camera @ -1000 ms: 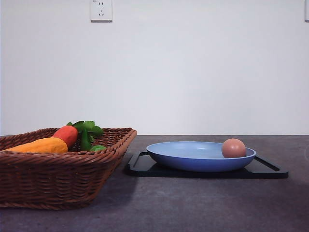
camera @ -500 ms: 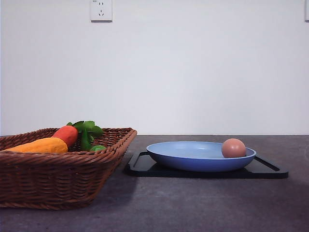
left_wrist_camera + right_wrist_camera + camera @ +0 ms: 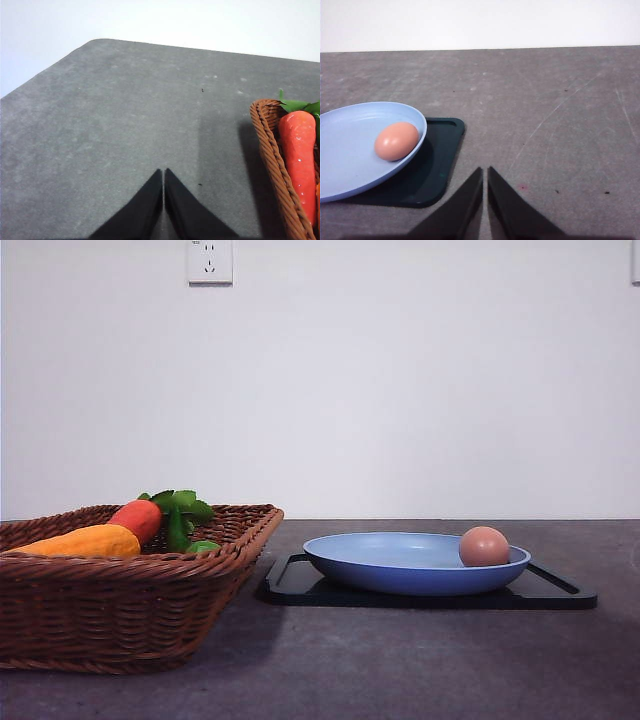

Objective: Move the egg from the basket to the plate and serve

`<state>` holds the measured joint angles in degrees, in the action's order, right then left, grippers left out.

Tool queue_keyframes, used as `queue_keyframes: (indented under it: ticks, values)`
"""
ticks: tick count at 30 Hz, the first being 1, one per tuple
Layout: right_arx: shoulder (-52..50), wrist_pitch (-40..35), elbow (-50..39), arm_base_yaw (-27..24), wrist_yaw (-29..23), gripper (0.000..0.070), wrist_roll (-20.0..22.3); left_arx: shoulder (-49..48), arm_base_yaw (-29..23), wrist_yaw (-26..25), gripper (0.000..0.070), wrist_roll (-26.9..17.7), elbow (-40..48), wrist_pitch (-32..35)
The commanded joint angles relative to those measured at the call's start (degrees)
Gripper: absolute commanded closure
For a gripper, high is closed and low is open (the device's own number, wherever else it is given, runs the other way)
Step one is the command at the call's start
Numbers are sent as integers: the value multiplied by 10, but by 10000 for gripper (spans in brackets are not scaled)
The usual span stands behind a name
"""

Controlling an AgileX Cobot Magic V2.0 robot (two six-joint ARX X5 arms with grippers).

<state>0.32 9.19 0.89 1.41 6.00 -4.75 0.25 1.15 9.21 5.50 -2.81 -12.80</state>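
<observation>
My left gripper point(image 3: 164, 172) has its black fingers pressed together, holding nothing, above bare grey tabletop point(image 3: 110, 125) beside the brown woven wicker basket point(image 3: 272, 160). My right gripper point(image 3: 485, 171) is likewise closed and empty, near the flat black rectangular tray point(image 3: 437, 150). On that tray sits the round light blue plate point(image 3: 350, 160), cut off at the frame edge, with the small brownish-pink egg point(image 3: 396, 141) lying against its rim. In the basket, the orange-red carrot-like vegetable point(image 3: 299, 150) is partly cropped.

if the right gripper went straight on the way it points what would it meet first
Probably only bare table: the right gripper points past the tray and plate, which lie off to one side.
</observation>
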Motion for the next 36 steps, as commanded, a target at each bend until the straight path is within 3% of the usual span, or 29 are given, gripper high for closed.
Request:
queue_keyframes:
  ticks: [1,36]
  values:
    - [-1,-2,-3,-1,0,700,-5,-1,0,2,700,1,13,-9]
    - [-1,-2,-3,-1,0,700,-5,-1,0,2,700,1,13,-9]
